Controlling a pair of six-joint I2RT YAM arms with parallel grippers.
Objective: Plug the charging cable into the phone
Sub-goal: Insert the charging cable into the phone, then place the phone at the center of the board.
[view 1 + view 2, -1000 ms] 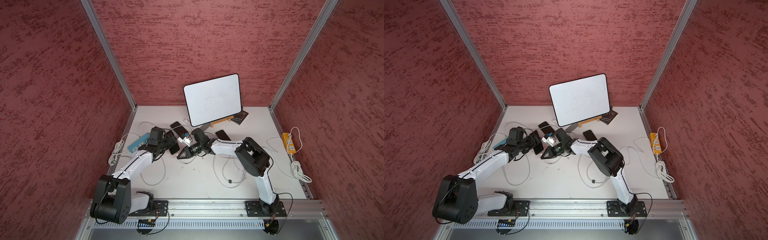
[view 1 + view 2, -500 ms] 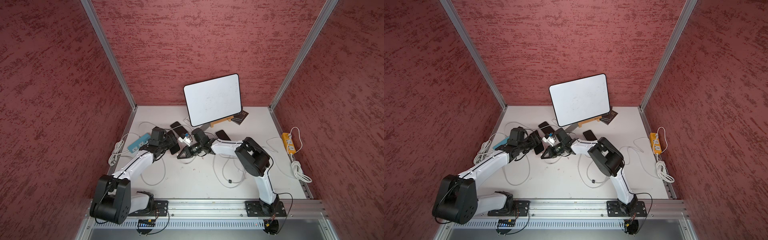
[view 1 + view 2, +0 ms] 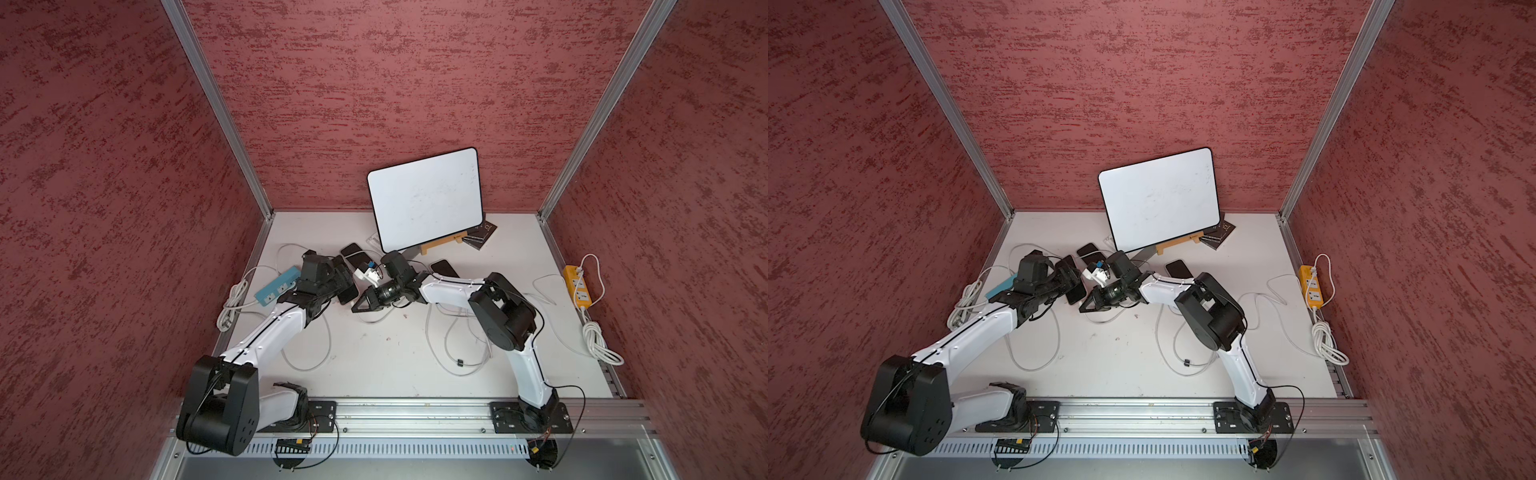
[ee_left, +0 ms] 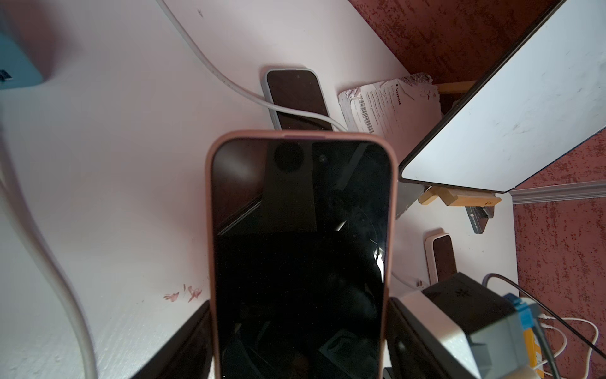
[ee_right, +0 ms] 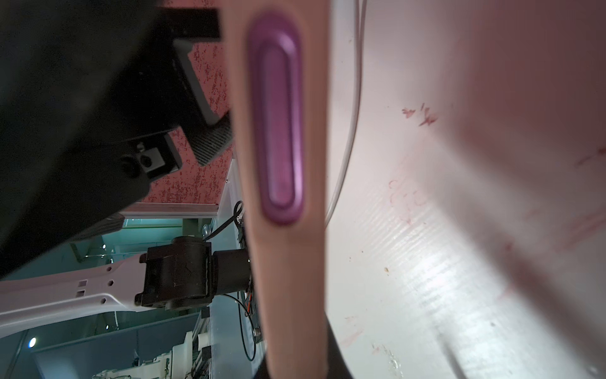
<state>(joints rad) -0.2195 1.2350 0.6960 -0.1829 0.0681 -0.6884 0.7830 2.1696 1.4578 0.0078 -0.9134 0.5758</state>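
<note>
Aligning step: pink-cased phone [image 4: 300, 246] pinched in your left gripper [image 3: 338, 279], right gripper [image 3: 360, 306] pressed together beside it; next, let go of the plug at the port.

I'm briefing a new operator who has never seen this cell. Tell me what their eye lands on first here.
First, the two arms meeting mid-table: the left gripper clamps a pink-cased phone, screen dark, and the shut right gripper sits close beside it. Behind them a blank whiteboard leans on a small wooden easel near the back wall. An orange power strip lies at the table's right edge.
</note>
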